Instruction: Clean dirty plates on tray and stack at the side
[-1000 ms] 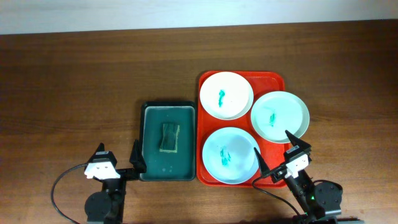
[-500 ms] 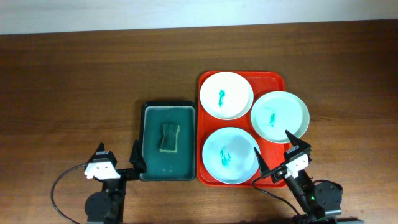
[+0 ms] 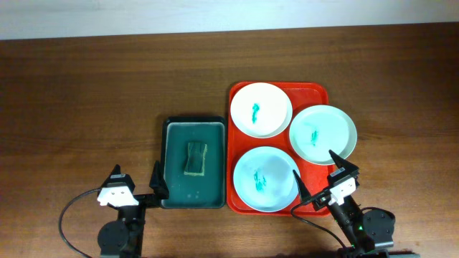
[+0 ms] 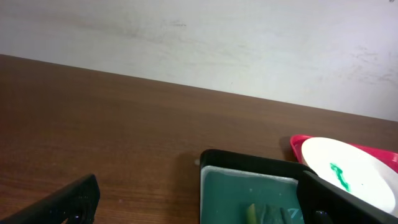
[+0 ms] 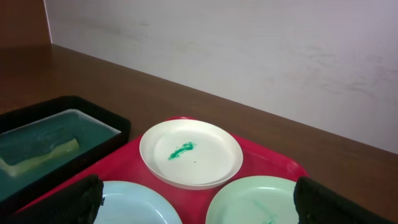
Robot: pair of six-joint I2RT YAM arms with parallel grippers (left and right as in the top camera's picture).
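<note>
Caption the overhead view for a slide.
Before cleaning: smeared white plate, green plate and blue plate on red tray, sponge in dark tray alongside.

Background only: dark brown wood-grain table (image 3: 86, 86) fills nearly the whole overhead frame, grain running left-right. Pale off-white wall (image 3: 215, 13) is a thin strip along the top edge there. On both my wrist cams it takes the upper half, matte, with faint scuffs. The table's far edge runs along it; touching or not, can't tell. Upper left of my right wrist view: brown vertical panel (image 5: 22, 22), can't tell what it is. Light is even and diffuse, with a soft sheen on the tabletop.
</note>
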